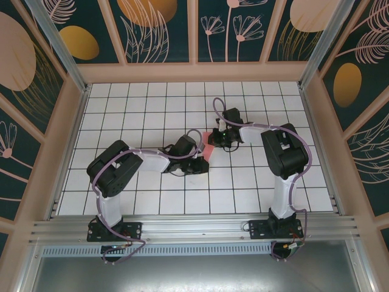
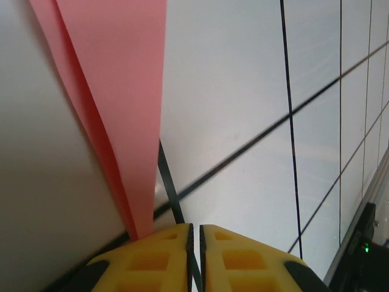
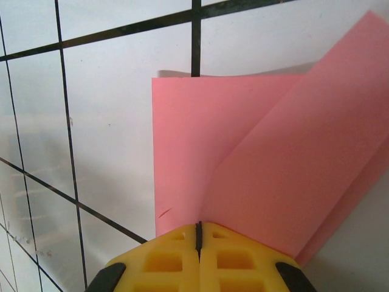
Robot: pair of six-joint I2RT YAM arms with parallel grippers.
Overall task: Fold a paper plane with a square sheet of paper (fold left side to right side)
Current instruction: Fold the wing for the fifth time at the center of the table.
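The square sheet of paper (image 3: 255,152) is coral-red and partly folded, with one flap lying slanted over the flatter layer. In the top view it shows as a small red patch (image 1: 207,146) between the two grippers. My right gripper (image 3: 199,224) is shut at the sheet's near edge, and the flap's edge runs straight into its jaw line. My left gripper (image 2: 196,226) is shut to a thin slit with only tabletop showing through it. A narrow end of the sheet (image 2: 121,91) comes down against the outer side of its left finger (image 2: 155,255). No finished paper plane is in view.
The white gridded table (image 1: 152,103) has peach-framed, dark patterned walls (image 1: 194,72) on all but its near side. Both arms reach in to the middle, their elbows bent outward. An aluminium rail (image 1: 194,228) runs along the near edge by the arm bases.
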